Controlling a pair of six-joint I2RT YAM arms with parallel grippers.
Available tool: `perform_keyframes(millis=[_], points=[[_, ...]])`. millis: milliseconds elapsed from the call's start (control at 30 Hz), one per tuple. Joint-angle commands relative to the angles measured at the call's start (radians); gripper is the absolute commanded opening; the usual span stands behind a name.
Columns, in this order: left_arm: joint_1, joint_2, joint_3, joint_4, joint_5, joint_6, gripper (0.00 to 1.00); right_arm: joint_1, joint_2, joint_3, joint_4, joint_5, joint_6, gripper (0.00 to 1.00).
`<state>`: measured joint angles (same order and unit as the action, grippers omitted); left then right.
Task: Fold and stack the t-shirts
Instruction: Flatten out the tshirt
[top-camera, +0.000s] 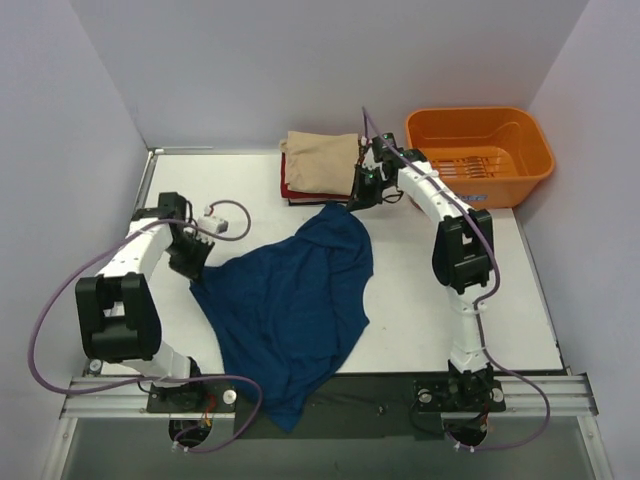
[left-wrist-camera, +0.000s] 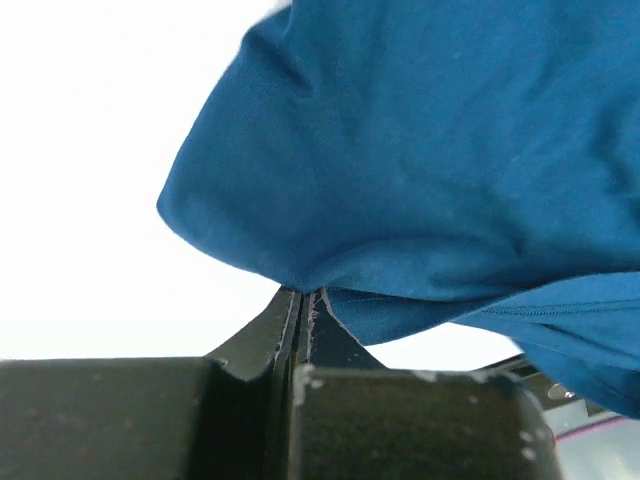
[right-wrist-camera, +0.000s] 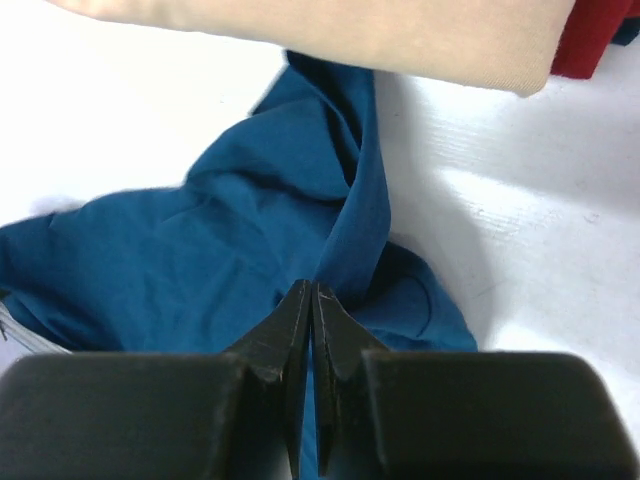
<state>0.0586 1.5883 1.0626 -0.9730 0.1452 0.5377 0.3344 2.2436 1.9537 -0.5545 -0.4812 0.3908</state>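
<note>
The blue t-shirt (top-camera: 290, 300) lies between left tool (top-camera: 196, 268) and right tool (top-camera: 351, 205), both clamped on its edges.

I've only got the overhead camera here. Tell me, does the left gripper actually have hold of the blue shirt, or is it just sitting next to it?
Observer: It has hold. In the left wrist view the left gripper is shut on a fold of the blue shirt.
Operator: And the right one?
Observer: The right gripper is shut too. It pinches a twisted strip of the same cloth.
Operator: How far back does that strip reach?
Observer: In the right wrist view it runs right up to the edge of the folded beige shirt. A red shirt shows just beside that edge. I cannot tell whether the blue cloth goes under the beige shirt.
</note>
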Motion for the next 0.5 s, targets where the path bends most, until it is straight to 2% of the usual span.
perform_keyframes(millis=[0,100,167,333,367,433,467], points=[[0.003,-0.109,0.179,-0.102,0.099,0.028,0.00,-0.003,-0.168,-0.012,-0.027,-0.023,-0.024,0.00],[-0.006,-0.158,0.284,-0.127,0.090,0.039,0.00,-0.014,-0.249,0.022,-0.028,-0.010,-0.027,0.00],[-0.020,-0.168,0.422,-0.153,0.082,0.039,0.00,-0.037,-0.314,0.056,-0.025,-0.017,-0.011,0.00],[-0.040,-0.122,0.886,-0.153,0.039,0.030,0.00,-0.127,-0.459,0.244,-0.027,-0.014,0.002,0.00],[-0.045,-0.110,0.939,-0.162,0.036,0.037,0.00,-0.144,-0.469,0.261,-0.028,-0.017,0.008,0.00],[-0.084,-0.068,1.138,-0.231,0.043,0.064,0.00,-0.173,-0.522,0.239,-0.038,0.027,-0.015,0.00],[-0.101,-0.048,1.171,-0.290,0.054,0.071,0.00,-0.172,-0.539,0.162,-0.041,0.055,-0.042,0.00]])
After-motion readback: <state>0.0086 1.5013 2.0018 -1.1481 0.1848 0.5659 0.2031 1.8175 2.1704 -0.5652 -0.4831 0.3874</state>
